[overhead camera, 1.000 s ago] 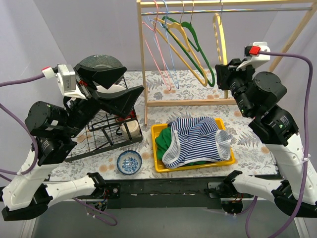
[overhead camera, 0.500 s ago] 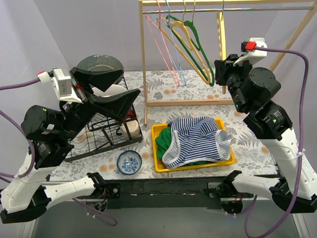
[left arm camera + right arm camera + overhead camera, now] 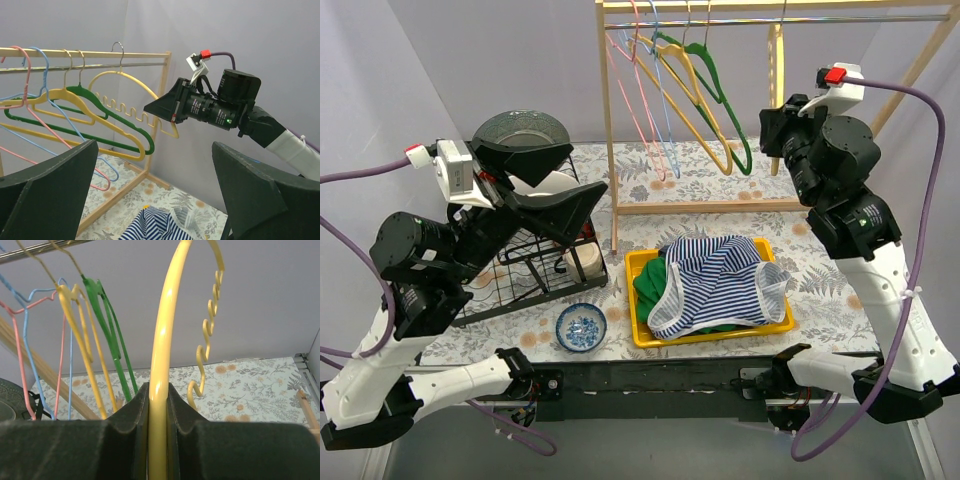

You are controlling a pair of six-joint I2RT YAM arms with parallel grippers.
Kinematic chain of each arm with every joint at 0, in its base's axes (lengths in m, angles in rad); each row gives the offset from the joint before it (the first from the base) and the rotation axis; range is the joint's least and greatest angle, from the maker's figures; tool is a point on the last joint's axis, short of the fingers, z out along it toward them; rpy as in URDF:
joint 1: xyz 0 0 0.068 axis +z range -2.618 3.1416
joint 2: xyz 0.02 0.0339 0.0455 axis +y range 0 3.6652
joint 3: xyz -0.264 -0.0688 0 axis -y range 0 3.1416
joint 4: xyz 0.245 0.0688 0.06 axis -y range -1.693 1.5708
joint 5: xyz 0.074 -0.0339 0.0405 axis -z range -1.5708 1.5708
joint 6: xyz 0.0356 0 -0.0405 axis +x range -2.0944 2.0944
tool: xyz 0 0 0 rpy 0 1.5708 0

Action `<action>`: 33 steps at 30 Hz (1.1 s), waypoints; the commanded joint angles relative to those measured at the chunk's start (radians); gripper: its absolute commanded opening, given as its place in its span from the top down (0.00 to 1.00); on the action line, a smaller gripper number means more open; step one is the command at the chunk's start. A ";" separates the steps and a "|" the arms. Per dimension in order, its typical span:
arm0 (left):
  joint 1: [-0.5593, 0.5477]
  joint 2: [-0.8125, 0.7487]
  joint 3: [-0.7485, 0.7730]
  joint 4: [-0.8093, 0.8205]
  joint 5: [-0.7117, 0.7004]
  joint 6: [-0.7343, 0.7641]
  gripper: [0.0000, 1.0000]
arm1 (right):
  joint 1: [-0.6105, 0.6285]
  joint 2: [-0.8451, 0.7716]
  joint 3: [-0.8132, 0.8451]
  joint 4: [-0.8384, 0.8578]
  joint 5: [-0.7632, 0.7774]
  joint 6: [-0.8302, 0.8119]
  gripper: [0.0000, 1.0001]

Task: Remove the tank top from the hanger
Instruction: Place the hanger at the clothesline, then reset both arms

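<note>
The blue-and-white striped tank top (image 3: 715, 280) lies crumpled in the yellow tray (image 3: 636, 260), off any hanger; its edge also shows low in the left wrist view (image 3: 150, 225). The bare yellow hanger (image 3: 776, 60) has its hook over the rack's rail. My right gripper (image 3: 775, 125) is shut on its curved arm; the right wrist view shows the jaws (image 3: 159, 390) pressed against the yellow bar (image 3: 165, 330). My left gripper (image 3: 588, 168) hovers wide open over the wire rack, nothing between its fingers (image 3: 50, 190), facing the hanger (image 3: 127, 82) and the right gripper (image 3: 160, 107).
The wooden clothes rack (image 3: 610, 120) carries several more hangers: green (image 3: 720, 90), yellow, pink and blue. A green garment (image 3: 648, 285) lies under the tank top. A black wire dish rack (image 3: 535, 270) with crockery stands at left, a small blue bowl (image 3: 582, 328) in front of it.
My right gripper has moved slightly right, taking the yellow hanger along the rail with it. The left arm swayed a little and stays open.
</note>
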 commanded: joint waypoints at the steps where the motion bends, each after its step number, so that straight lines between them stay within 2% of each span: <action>1: 0.004 -0.004 -0.015 -0.001 -0.008 0.016 0.02 | -0.064 -0.020 -0.040 0.102 -0.118 0.084 0.99; 6: 0.004 -0.007 -0.027 -0.011 -0.020 0.028 0.02 | -0.070 -0.063 -0.088 0.061 -0.134 0.104 0.97; 8: 0.004 -0.008 -0.030 -0.011 -0.020 0.030 0.02 | -0.073 -0.082 -0.098 0.044 -0.122 0.104 0.68; 10: 0.004 -0.005 -0.030 -0.012 -0.020 0.030 0.02 | -0.073 -0.099 -0.098 0.010 -0.105 0.112 0.48; 11: 0.002 -0.004 -0.033 -0.015 -0.017 0.031 0.02 | -0.073 -0.120 -0.097 -0.004 -0.103 0.115 0.28; 14: 0.002 0.001 -0.030 -0.032 -0.016 0.031 0.02 | -0.073 -0.169 -0.089 -0.069 -0.089 0.093 0.03; 16: 0.002 -0.001 -0.035 -0.046 -0.016 0.026 0.02 | -0.073 -0.183 -0.046 -0.167 -0.071 0.073 0.01; 19: 0.004 -0.010 -0.054 -0.047 -0.022 0.014 0.02 | -0.074 -0.221 -0.016 -0.235 -0.123 0.047 0.02; 23: 0.002 -0.024 -0.088 -0.050 -0.031 -0.012 0.02 | -0.073 -0.306 -0.009 -0.370 -0.174 0.113 0.01; 28: 0.004 -0.054 -0.169 -0.050 -0.083 -0.029 0.02 | -0.074 -0.436 -0.111 -0.412 -0.347 0.148 0.01; 33: 0.004 -0.099 -0.245 -0.058 -0.095 -0.095 0.02 | -0.074 -0.540 -0.242 -0.398 -0.448 0.188 0.02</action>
